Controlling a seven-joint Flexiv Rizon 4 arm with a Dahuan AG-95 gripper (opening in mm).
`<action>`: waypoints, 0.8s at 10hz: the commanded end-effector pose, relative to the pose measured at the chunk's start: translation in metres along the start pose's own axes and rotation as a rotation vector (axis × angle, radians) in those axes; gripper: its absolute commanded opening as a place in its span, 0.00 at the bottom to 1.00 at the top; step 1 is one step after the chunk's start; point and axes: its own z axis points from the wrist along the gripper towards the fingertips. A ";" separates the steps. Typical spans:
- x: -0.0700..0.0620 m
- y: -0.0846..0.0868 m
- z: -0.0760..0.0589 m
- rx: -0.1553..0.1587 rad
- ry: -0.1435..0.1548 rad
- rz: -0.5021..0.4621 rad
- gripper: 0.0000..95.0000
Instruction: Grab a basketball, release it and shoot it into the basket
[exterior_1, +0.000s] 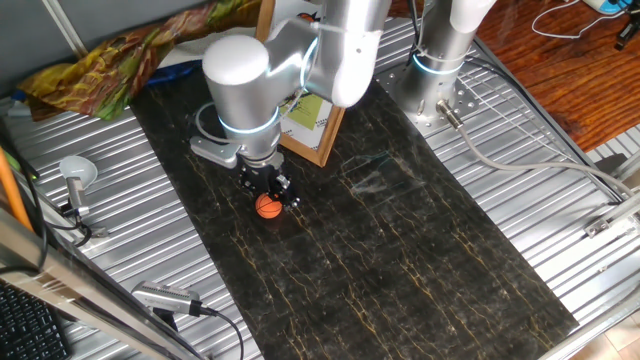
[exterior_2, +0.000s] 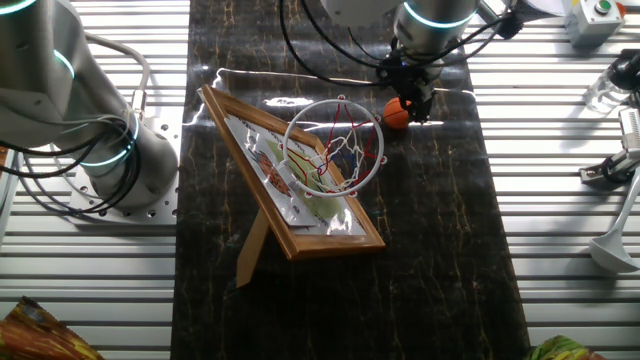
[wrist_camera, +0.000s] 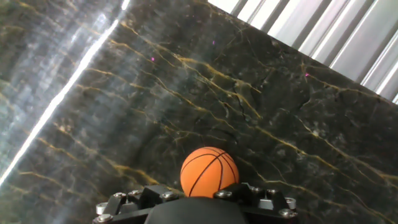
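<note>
The claw sits low over the ball on the dark table, near the hoop. Whether its fingers have closed on the ball, I cannot tell. To grab well, centre the ball between both fingers, squeeze gently, then lift straight up.

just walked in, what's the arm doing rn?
The arm's gripper is down at the basketball on the dark marble mat, right in front of the toy basket on its wood-framed backboard. The hand view shows the ball directly below the gripper body, but the fingers aren't visible, so I can't tell if it's gripped. No shot has gone in; the hoop is empty.
</note>
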 end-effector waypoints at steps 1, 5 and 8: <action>-0.002 -0.001 0.001 -0.008 0.014 0.000 0.80; -0.004 -0.002 0.013 0.021 0.031 -0.002 0.60; -0.003 -0.004 0.011 0.049 0.045 -0.036 0.60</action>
